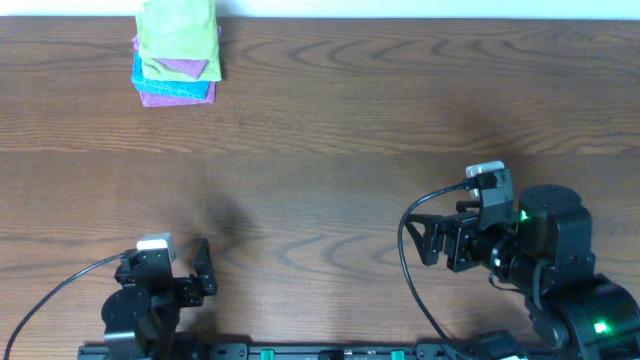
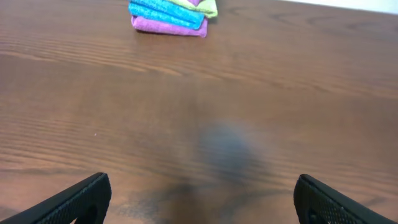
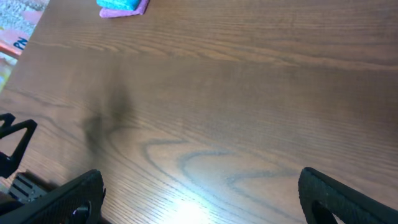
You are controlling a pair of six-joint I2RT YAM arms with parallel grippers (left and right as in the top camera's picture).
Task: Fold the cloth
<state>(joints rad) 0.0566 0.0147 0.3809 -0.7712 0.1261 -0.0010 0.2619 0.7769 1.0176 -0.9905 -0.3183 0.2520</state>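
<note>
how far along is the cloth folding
Done: the cloths sit folded in a stack far back on the table, green on top. In hand: nothing; the left gripper and right gripper are open, empty, near their bases. Left: no unfolded cloth is in view, so seemingly nothing.

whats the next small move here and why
Probably draw the left gripper back a little toward its base and leave the stack of cloths at the far left as it is. Both grippers are open and empty, and no cloth lies spread out to fold.
</note>
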